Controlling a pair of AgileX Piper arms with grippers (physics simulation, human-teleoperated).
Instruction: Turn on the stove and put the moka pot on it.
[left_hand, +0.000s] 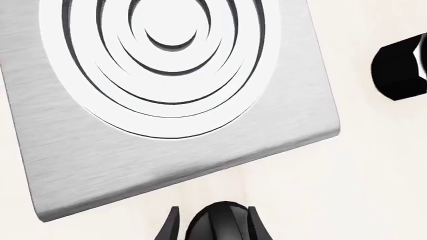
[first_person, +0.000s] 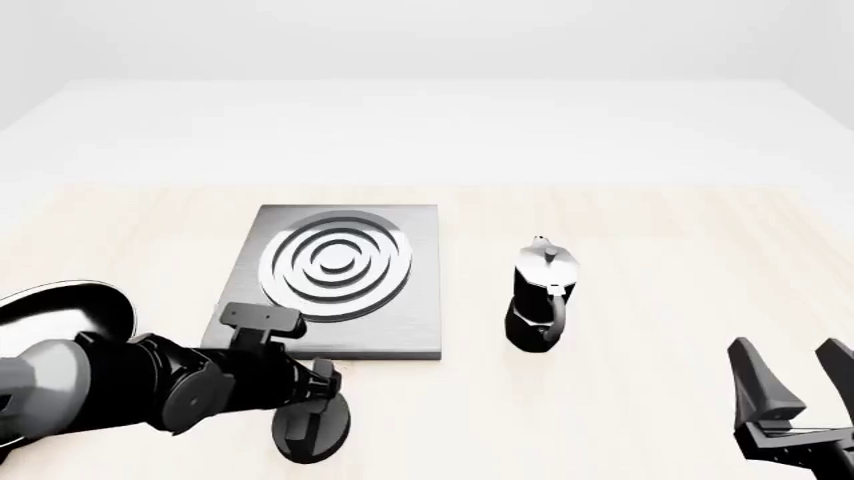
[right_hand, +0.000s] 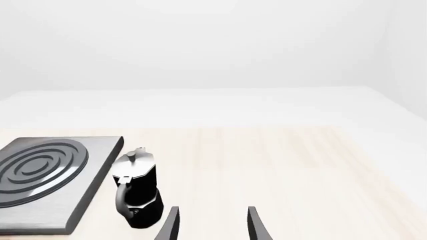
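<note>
At the near-left of the table, the left gripper sits over the black knob, just in front of the stove. In the left wrist view the fingers straddle the knob ridge; they are open, not closed on it.

Risks:
- Fingers slip on the ridge during rotation, so the knob does not turn.
- Pressing down off-centre could shove the knob along the table.

Moka pot stands upright on the table right of the stove, apart from it, handle toward the near side. Lid shut; contents not visible. Right gripper is at near right, jaws apart, holding nothing, well short of the pot. A careless approach could tip the pot. A glossy black pan is at far left; contents cannot be told.
</note>
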